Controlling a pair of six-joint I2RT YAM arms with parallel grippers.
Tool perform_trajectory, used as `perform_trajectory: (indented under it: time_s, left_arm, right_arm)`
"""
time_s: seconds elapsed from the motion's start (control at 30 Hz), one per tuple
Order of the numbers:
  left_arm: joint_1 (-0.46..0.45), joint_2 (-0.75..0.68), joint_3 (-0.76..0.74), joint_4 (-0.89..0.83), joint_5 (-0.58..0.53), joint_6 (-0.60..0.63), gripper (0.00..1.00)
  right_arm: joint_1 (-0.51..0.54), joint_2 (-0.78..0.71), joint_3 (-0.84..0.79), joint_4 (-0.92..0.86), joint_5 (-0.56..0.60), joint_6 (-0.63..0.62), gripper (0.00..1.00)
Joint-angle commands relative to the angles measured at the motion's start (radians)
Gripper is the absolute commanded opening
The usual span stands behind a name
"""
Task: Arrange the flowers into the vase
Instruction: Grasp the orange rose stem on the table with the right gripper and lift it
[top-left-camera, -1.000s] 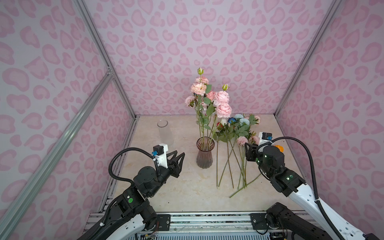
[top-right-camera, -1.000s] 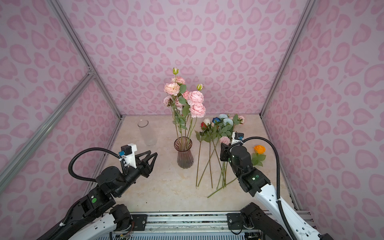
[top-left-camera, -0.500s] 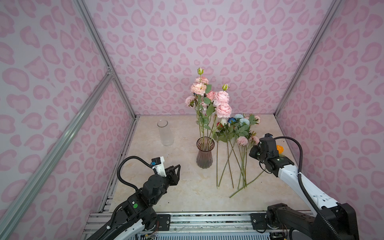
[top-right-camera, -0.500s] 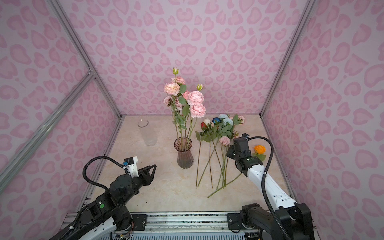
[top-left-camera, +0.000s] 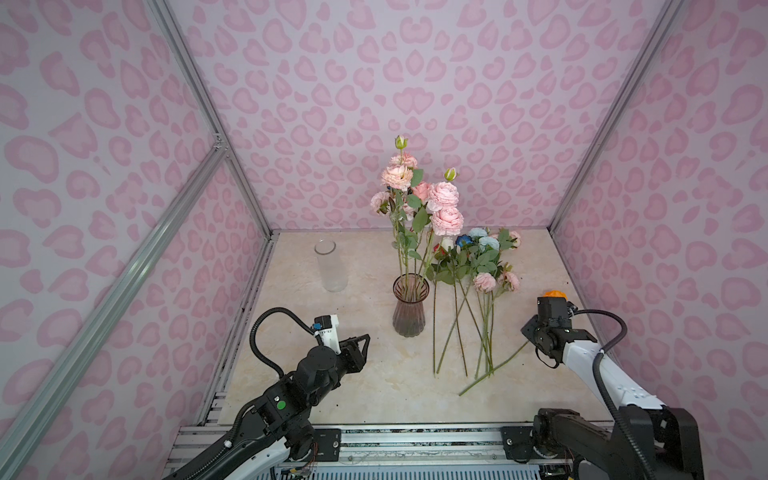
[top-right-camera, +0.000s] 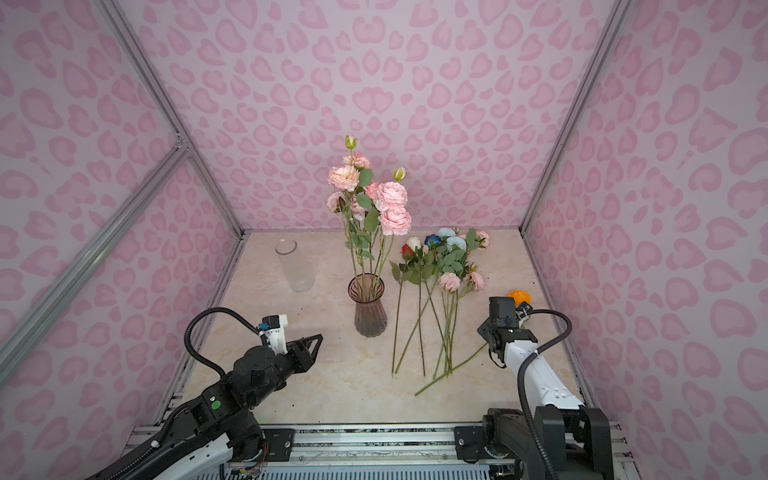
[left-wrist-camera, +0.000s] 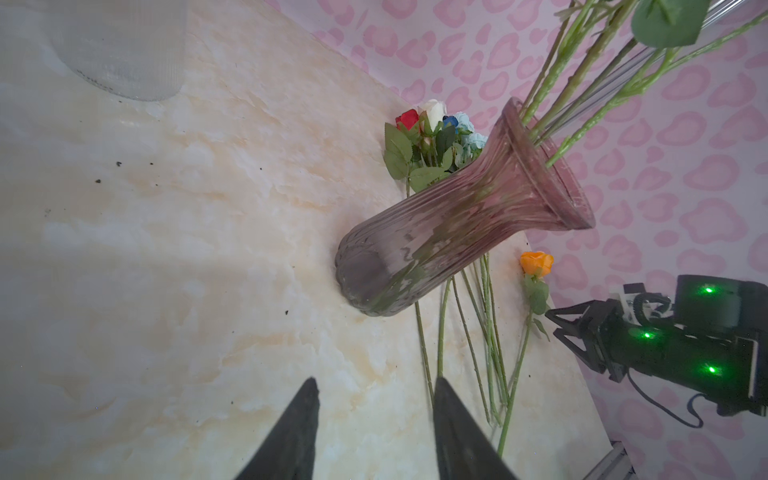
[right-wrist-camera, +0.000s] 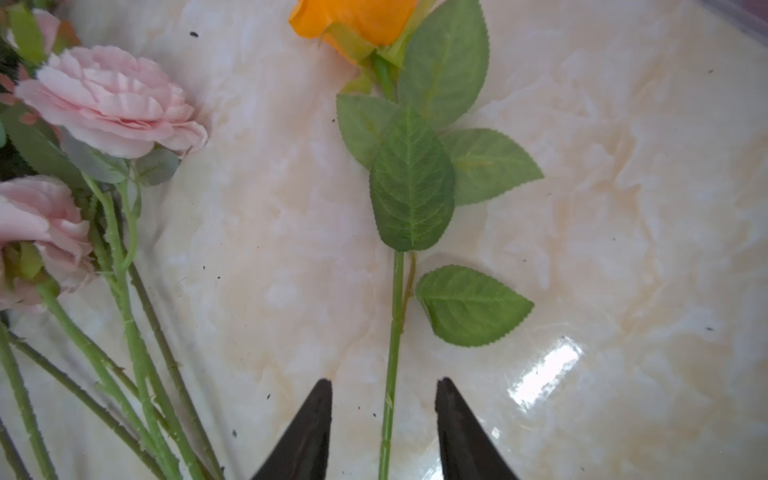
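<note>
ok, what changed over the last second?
Right end effector swung right, off the loose flowers and over to the orange rose. Its open jaws now straddle the stem, nothing gripped. Left end effector sank a little toward the front edge, open and empty. Pink vase with its blooms, clear vase and all the stems on the table did not move.

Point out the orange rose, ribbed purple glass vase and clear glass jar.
Orange rose (right-wrist-camera: 357, 20): right wrist view, bloom.
Ribbed purple glass vase (top-left-camera: 409, 316): a top view, body.
Clear glass jar (top-left-camera: 331, 270): a top view, wall.
</note>
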Motion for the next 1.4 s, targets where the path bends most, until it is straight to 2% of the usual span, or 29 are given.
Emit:
perform_trajectory:
  time_s: [0.0,0.17,0.3,0.47,0.57,0.67,0.77,1.0,1.17,1.37]
  left_arm:
    - [0.002,-0.002,-0.004,0.048,0.020,0.005,0.46]
    - [0.001,-0.036,-0.028,0.064,0.021,-0.009,0.46]
    - [0.001,-0.049,-0.037,0.077,0.019,-0.004,0.46]
    - [0.001,-0.030,-0.012,0.072,0.012,0.029,0.46]
    - [0.002,-0.010,0.009,0.066,0.024,0.035,0.46]
    - [0.002,0.006,0.038,0.048,0.036,0.038,0.46]
    - [0.001,0.016,0.071,0.026,0.049,0.044,0.46]
    - [0.002,0.028,0.115,0.019,0.055,0.073,0.46]
    - [0.002,0.034,0.172,-0.027,0.043,0.108,0.46]
    - [0.001,0.000,0.196,-0.058,0.001,0.130,0.46]
  right_arm:
    - [-0.019,0.099,0.063,-0.036,0.019,-0.016,0.39]
    - [-0.058,0.269,0.131,-0.081,0.007,-0.006,0.35]
    - [-0.066,0.314,0.133,-0.061,-0.015,0.013,0.33]
    - [-0.068,0.373,0.182,-0.089,-0.032,-0.009,0.13]
    - [-0.069,0.333,0.184,-0.104,-0.040,-0.007,0.05]
    - [-0.067,0.270,0.182,-0.097,-0.081,0.001,0.00]
    - [-0.047,0.211,0.206,-0.103,-0.110,0.020,0.00]
    - [0.080,0.061,0.302,-0.123,-0.083,0.010,0.00]
    - [0.163,-0.058,0.331,-0.027,-0.082,-0.012,0.00]
    - [0.311,-0.055,0.422,0.027,-0.066,-0.067,0.00]
